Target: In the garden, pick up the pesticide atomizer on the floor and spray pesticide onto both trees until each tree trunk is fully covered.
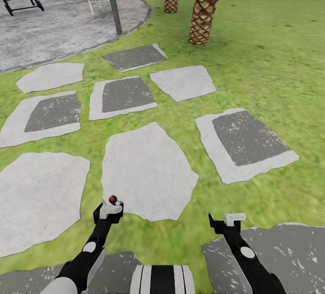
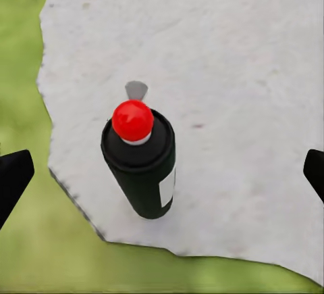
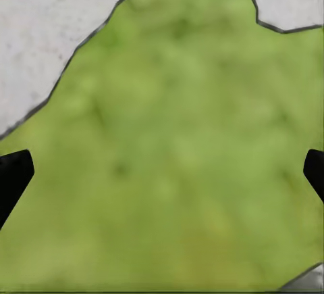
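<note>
The pesticide atomizer (image 2: 143,169) is a small black bottle with a white label and a round red top. It stands upright on a pale stepping stone (image 2: 223,71), close to the stone's edge by the grass. In the head view the atomizer (image 1: 113,200) sits just beyond my left gripper (image 1: 109,211). In its wrist view, the left gripper (image 2: 162,172) is open, a black finger far out on each side of the bottle, not touching it. My right gripper (image 1: 228,222) is open over bare grass (image 3: 169,159). The smooth-trunked trees are out of view.
Pale and dark-centred stepping stones (image 1: 246,143) lie across the lawn ahead. Two scaly-trunked palms (image 1: 203,14) stand at the far middle. A grey lamp post (image 1: 113,3) rises at the rim of a round paved patio (image 1: 58,32) with chairs at the far left.
</note>
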